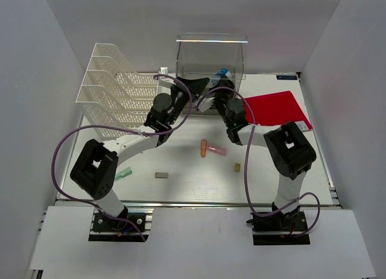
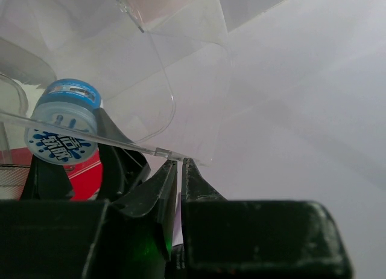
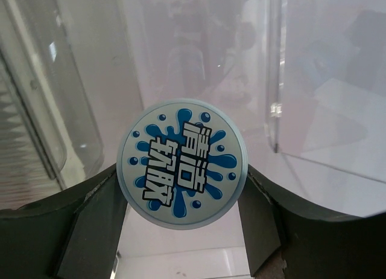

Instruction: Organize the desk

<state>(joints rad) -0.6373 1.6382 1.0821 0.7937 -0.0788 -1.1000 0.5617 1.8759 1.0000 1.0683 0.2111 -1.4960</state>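
The white desk (image 1: 187, 188) carries the clear plastic drawer box (image 1: 211, 55) at the back. My right gripper (image 1: 221, 86) is shut on a round jar with a blue splash label (image 3: 181, 165) and holds it up at the box's front. The jar sits between the fingers (image 3: 96, 212). The jar also shows in the left wrist view (image 2: 63, 123) and in the top view (image 1: 223, 73). My left gripper (image 2: 179, 161) is shut on the thin rim of the clear drawer (image 2: 151, 110), just left of the jar. It shows in the top view (image 1: 196, 84).
A white mesh file rack (image 1: 114, 89) stands at the back left. A red folder (image 1: 278, 107) lies at the right. An orange tube (image 1: 204, 147), a pink tube (image 1: 218, 151), a yellow bit (image 1: 237, 167), a grey block (image 1: 161, 175) and a green item (image 1: 123, 173) lie nearer.
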